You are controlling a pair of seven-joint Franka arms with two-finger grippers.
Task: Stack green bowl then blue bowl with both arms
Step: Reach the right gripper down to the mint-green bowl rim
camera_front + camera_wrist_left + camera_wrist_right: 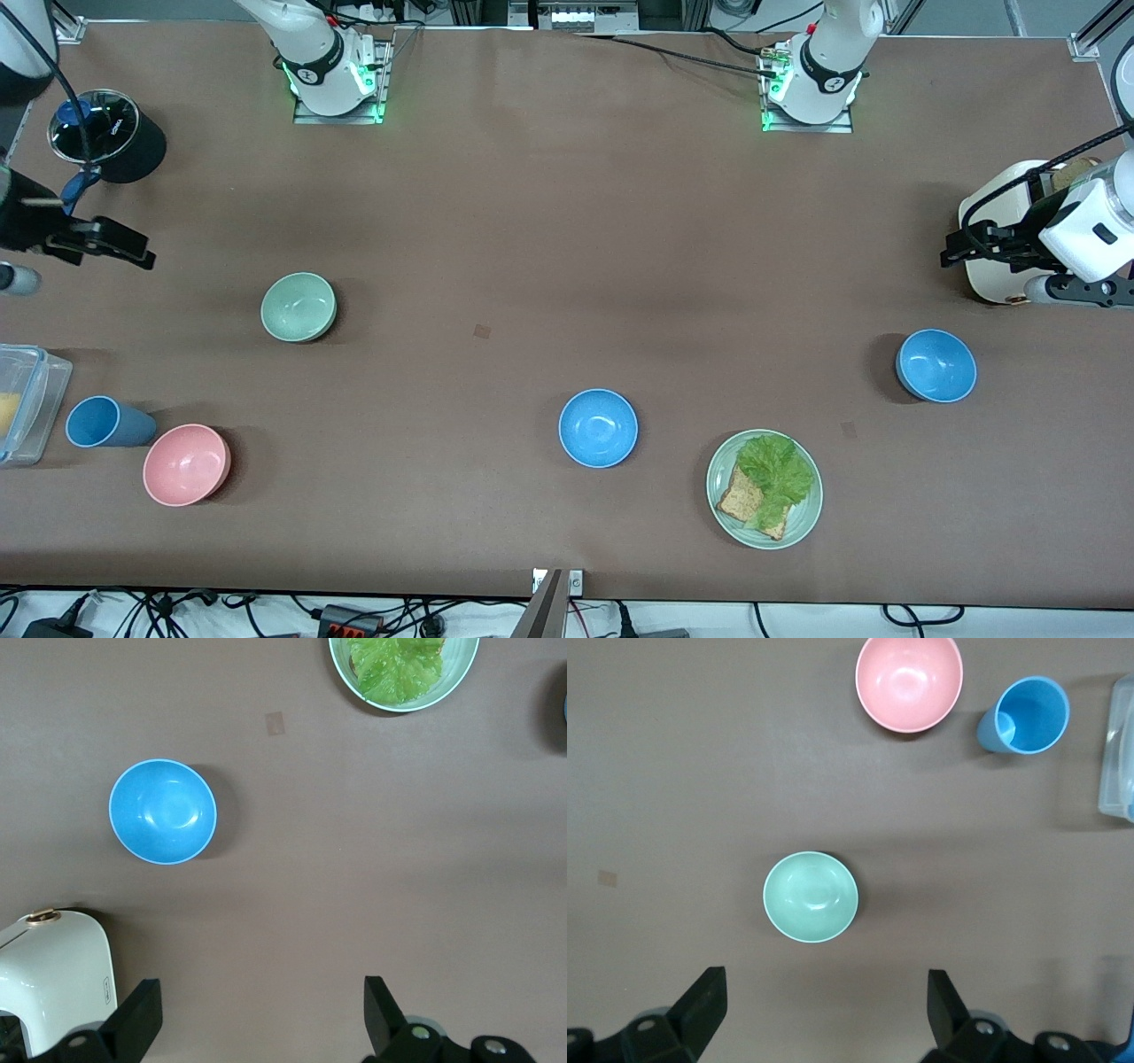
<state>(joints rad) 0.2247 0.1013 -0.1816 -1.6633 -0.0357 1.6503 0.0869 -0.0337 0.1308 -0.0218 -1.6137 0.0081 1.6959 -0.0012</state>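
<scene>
The pale green bowl (299, 307) stands empty and upright on the table toward the right arm's end; the right wrist view looks down on this green bowl (811, 896). One blue bowl (598, 428) sits mid-table near the front edge. A second blue bowl (935, 365) sits toward the left arm's end and shows in the left wrist view (163, 811). My right gripper (142, 252) hangs open and empty over bare table beside the green bowl, its fingers (700, 1005) wide apart. My left gripper (952, 248) hangs open and empty by the toaster, fingers (381, 1014) spread.
A green plate (802, 523) with lettuce and toast lies near the front edge. A pink bowl (186, 464), a blue cup (104, 422) and a clear container (22, 403) crowd the right arm's end. A black pot (106, 135) stands there too. A white toaster (1001, 230) stands at the left arm's end.
</scene>
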